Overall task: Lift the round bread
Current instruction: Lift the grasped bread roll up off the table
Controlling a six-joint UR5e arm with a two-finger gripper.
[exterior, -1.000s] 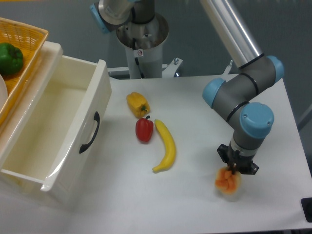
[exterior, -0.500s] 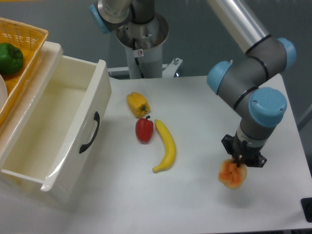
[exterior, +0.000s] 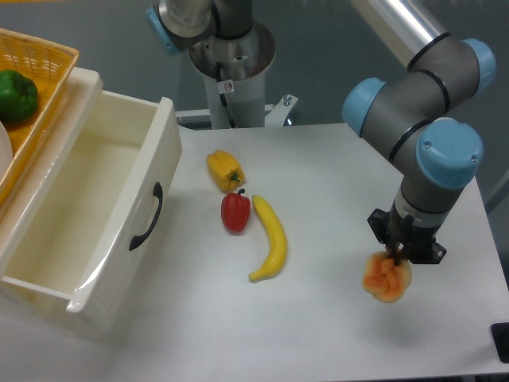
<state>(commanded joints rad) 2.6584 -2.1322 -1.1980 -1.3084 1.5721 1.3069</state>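
Note:
The round bread (exterior: 386, 278) is a small golden-orange lumpy bun. It hangs in my gripper (exterior: 395, 259) at the right side of the white table (exterior: 318, 183), lifted off the surface. The gripper points straight down and is shut on the top of the bun. Its fingertips are mostly hidden by the wrist and the bun.
A yellow bell pepper (exterior: 225, 170), a red pepper (exterior: 235, 212) and a banana (exterior: 270, 239) lie in the table's middle. An open white drawer (exterior: 87, 215) stands at the left, with a yellow basket (exterior: 40, 87) holding a green pepper (exterior: 16, 95) above it.
The gripper has risen and shifted slightly to the right with the bun in it. The bun has come up off the table. Nothing else has moved.

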